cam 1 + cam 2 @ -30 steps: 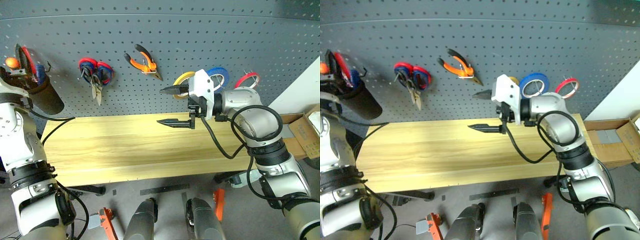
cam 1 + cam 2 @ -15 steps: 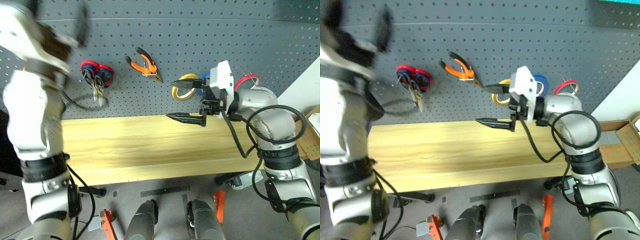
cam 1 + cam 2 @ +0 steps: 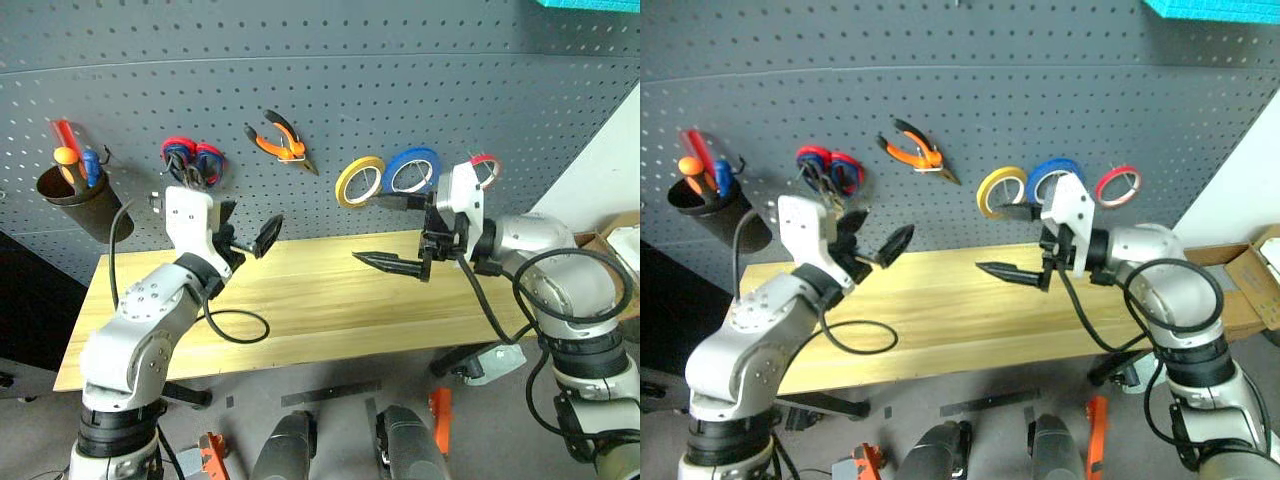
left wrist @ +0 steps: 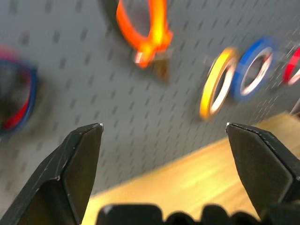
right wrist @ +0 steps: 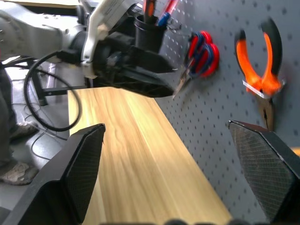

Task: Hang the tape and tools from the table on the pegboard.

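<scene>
Fingers of both grippers are spread wide and nothing is held between them. The left gripper is raised over the left part of the table, and the right gripper over the right part, its fingers turned toward the left one, with bare wood-plank top seen below both.

On the pegboard, beyond the left gripper's fingertips, the orange-and-black pliers are hung, just above and between the two grippers. The red-and-blue scissors are seen just above the left gripper's white housing. Above the right gripper's upper finger the yellow roll and the blue roll are hung side by side, and the thin red tape ring is hung just past them, behind the right gripper's white housing. A dark cup holding red, orange and blue handles is hung well outside the left gripper.
</scene>
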{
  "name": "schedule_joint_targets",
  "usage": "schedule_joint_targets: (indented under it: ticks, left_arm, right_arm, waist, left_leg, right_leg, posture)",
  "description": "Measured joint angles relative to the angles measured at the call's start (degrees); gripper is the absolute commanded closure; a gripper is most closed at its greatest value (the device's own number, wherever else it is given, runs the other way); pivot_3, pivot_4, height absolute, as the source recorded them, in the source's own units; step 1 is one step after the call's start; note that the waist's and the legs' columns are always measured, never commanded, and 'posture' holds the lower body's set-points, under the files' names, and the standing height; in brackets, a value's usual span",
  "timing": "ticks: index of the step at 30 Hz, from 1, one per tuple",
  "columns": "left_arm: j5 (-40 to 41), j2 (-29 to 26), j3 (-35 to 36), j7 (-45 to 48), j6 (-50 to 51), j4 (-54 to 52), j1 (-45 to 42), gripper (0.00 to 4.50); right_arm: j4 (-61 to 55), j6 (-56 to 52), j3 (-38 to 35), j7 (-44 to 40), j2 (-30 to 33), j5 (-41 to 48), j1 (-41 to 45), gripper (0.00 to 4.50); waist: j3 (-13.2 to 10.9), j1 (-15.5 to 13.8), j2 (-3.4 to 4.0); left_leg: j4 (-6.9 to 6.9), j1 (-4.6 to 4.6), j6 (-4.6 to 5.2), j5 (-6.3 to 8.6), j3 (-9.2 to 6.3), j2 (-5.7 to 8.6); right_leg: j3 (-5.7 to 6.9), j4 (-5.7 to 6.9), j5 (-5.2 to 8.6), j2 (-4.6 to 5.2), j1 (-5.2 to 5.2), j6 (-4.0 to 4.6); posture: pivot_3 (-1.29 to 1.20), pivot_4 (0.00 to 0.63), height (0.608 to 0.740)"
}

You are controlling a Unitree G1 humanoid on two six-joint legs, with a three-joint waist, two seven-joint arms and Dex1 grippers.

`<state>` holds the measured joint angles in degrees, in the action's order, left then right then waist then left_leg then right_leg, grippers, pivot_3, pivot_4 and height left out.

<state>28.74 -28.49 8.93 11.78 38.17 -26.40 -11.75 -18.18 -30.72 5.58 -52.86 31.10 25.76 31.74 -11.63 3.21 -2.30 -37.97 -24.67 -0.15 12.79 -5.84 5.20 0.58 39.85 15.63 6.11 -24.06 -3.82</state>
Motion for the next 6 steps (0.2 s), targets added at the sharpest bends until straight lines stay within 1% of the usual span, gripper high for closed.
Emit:
schedule_joint_targets:
  ticks: [6]
  left_arm:
    - [-4.5, 2.9, -0.1, -1.3, -2.1, 4.3, 2.4, 0.02]
  right_arm:
    - [3.8, 2.6, 0.0, 5.2, -1.3, -4.0, -5.9, 0.0]
  waist:
    - [1.6, -0.2, 0.07]
  left_leg:
    - [0.01, 0.21, 0.01, 0.0, 0.0, 0.01]
  right_leg:
    - [-0.01, 0.0, 0.0, -0.02, 0.21, 0.0]
  posture:
    - [-0.11, 0.101, 0.74]
